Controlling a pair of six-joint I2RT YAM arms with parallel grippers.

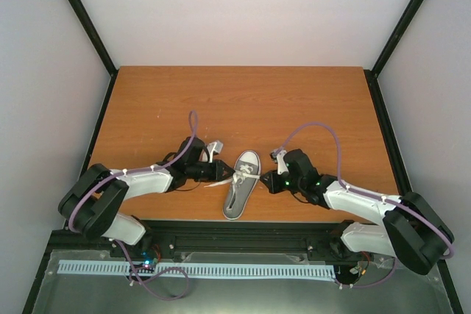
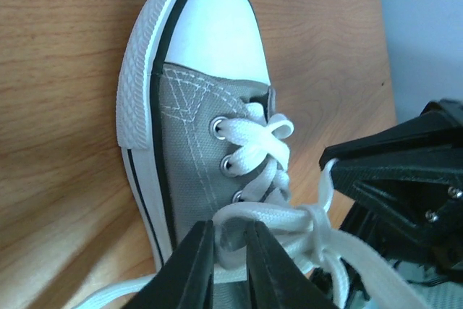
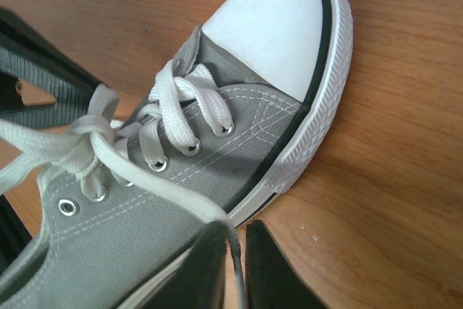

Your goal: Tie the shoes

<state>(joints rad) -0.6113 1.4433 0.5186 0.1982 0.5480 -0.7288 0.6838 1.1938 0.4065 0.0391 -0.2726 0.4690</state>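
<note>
The grey sneaker (image 1: 243,182) lies on the wooden table (image 1: 243,101) between both arms, white toe cap pointing away. Its white laces (image 2: 268,142) are crossed in a knot (image 2: 315,215) over the tongue. My left gripper (image 1: 227,173) is at the shoe's left side, shut on a loop of lace (image 2: 230,240) between its fingers (image 2: 192,269). My right gripper (image 1: 266,180) is at the shoe's right side, shut on a lace strand (image 3: 235,251) that runs taut from the knot (image 3: 90,132) across the grey canvas (image 3: 210,179). The heel is out of the wrist views.
A black rail (image 1: 243,227) runs along the table's near edge behind the shoe's heel. White walls and black frame posts (image 1: 81,16) enclose the table. The right gripper's black body (image 2: 412,179) is close to the knot; the left gripper's body (image 3: 36,70) shows opposite.
</note>
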